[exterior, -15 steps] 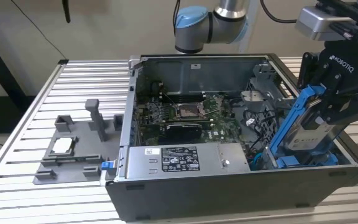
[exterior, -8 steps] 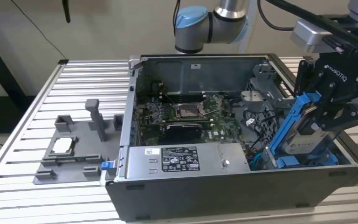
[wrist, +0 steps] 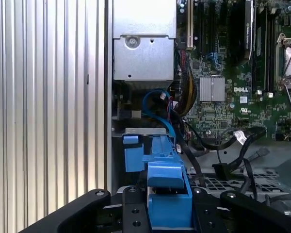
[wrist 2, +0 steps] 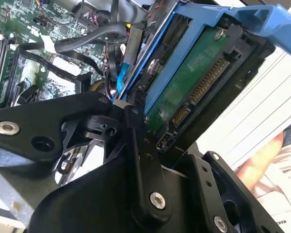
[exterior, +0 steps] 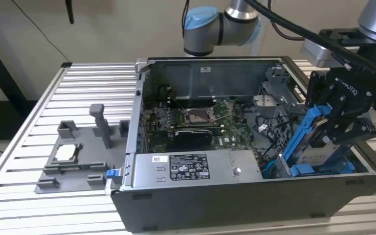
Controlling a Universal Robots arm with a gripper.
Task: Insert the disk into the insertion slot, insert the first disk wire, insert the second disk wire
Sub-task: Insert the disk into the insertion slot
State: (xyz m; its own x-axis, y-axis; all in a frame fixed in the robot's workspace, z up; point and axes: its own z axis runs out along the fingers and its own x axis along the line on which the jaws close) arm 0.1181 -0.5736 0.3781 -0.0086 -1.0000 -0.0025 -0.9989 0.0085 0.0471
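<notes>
light: soft, even, indoor | shadows: deep inside computer case | glare: bright on ribbed table

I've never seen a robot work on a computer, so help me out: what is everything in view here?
table: one, silver slatted, under everything
computer case: one, dark grey, open, on the table
motherboard: one, green, inside the case
power supply box: one, grey, case's near edge
insertion slot: one, grey with blue fittings, case's corner at the exterior view's right
disk: one, silver-grey in blue carrier, tilted at the slot
fixture tray: one, grey, on the table, exterior view's left
arm: one, grey and blue, reaching over the case
gripper: one, black, shut on the disk
</notes>
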